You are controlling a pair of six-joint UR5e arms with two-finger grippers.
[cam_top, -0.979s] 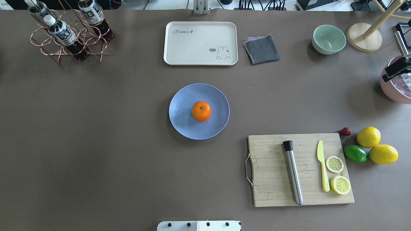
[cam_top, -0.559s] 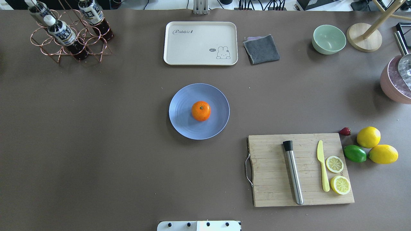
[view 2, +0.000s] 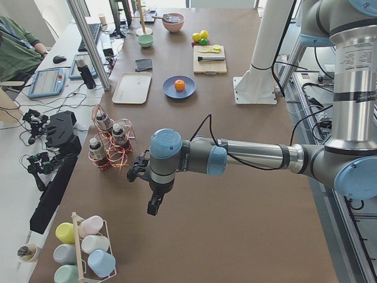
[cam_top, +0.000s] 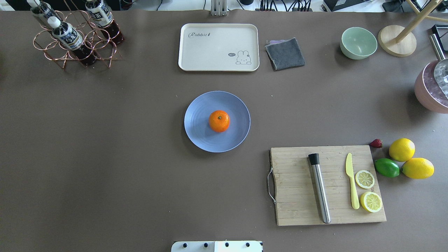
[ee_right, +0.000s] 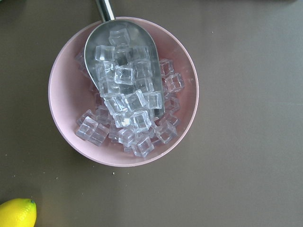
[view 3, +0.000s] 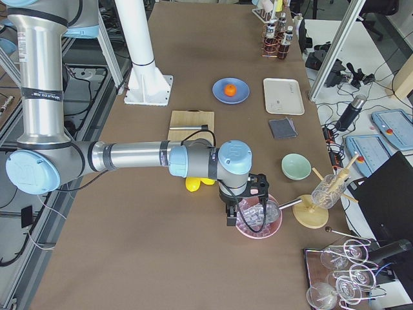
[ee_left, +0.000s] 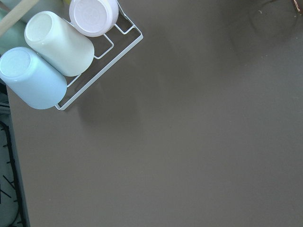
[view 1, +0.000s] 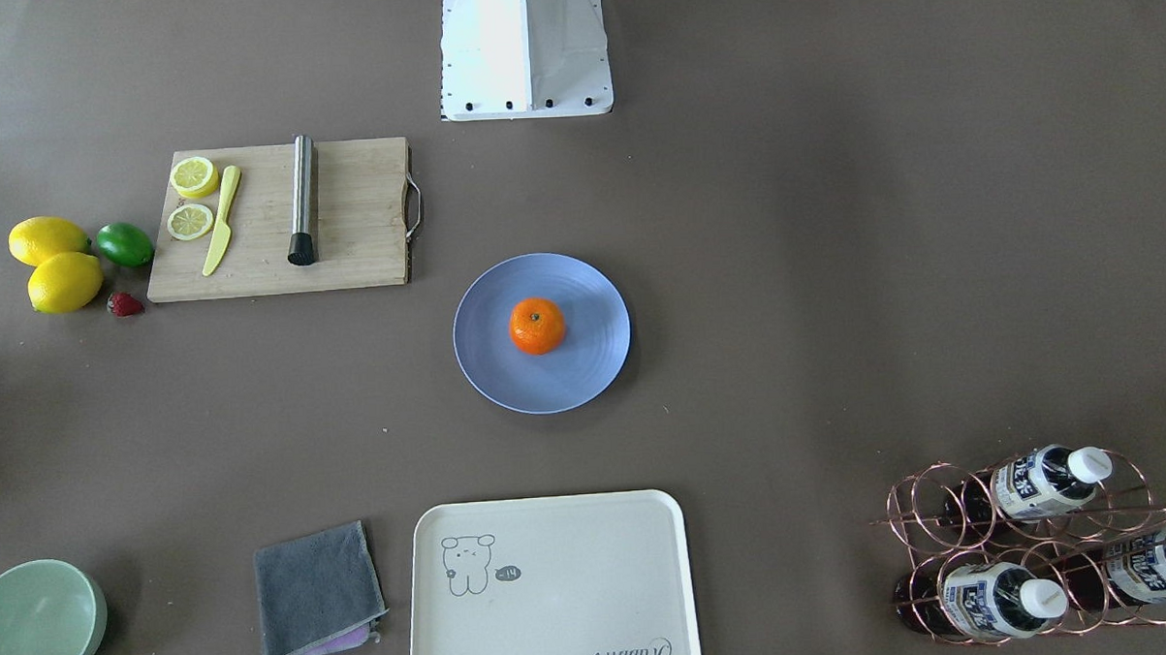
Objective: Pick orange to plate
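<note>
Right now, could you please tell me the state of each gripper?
Left gripper: empty; whether it is open or closed cannot be told; it shows only in the left side view.
Right gripper: empty, above the bowl of ice; whether it is open or closed cannot be told.

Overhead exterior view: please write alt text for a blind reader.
An orange sits in the middle of a blue plate at the centre of the table. A cream tray lies beyond it, a wooden cutting board nearer, to the right.

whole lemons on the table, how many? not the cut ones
2. In the overhead view, one lemon sits right of the strawberry; the other lemon right of the lime. Both lie off the cutting board. None seems hidden.
</note>
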